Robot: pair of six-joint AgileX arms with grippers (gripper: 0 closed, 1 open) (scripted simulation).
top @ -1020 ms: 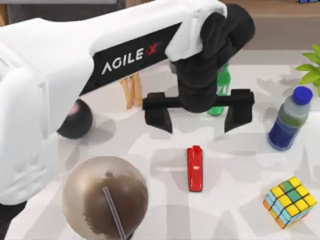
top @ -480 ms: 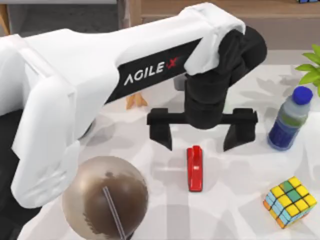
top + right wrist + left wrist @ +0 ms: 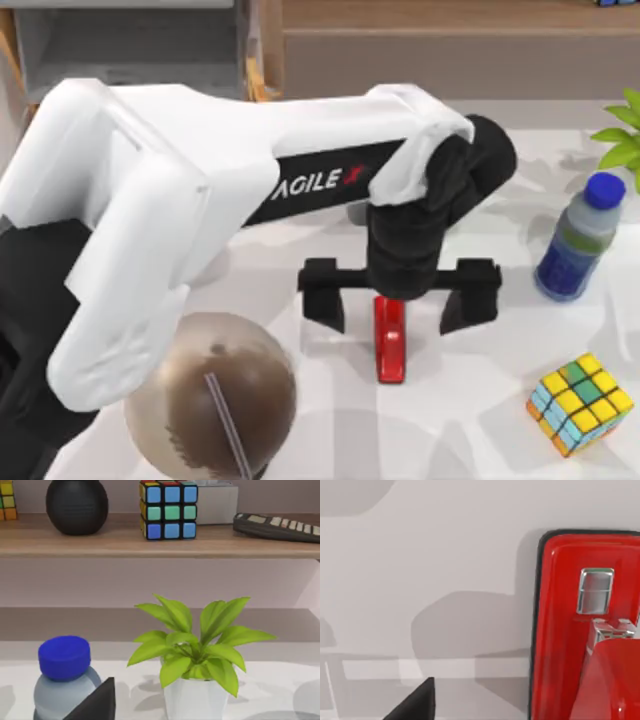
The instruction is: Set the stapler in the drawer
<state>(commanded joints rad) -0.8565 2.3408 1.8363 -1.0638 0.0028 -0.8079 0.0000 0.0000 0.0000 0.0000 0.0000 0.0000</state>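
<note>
The red stapler (image 3: pixel 390 350) lies on the white table, pointing front to back. My left gripper (image 3: pixel 396 298) hangs open right over its far end, one black finger on each side and both well apart from it. In the left wrist view the stapler (image 3: pixel 570 630) is very close, with a metal hinge plate on it. The drawer (image 3: pixel 130 48), grey inside with a wooden edge, stands at the back left behind the arm. A dark part of my right gripper (image 3: pixel 95 705) shows in the right wrist view, facing the shelf.
A brown globe-like ball (image 3: pixel 210 395) sits at the front left. A blue-capped bottle (image 3: pixel 578 240) and a multicoloured cube (image 3: pixel 580 402) stand to the right, a green plant (image 3: pixel 625 135) at the far right. A long wooden shelf (image 3: pixel 450 40) runs along the back.
My left arm has swung forward and come down. Its open gripper moved from behind the stapler to astride its far end. The stapler has not moved.
</note>
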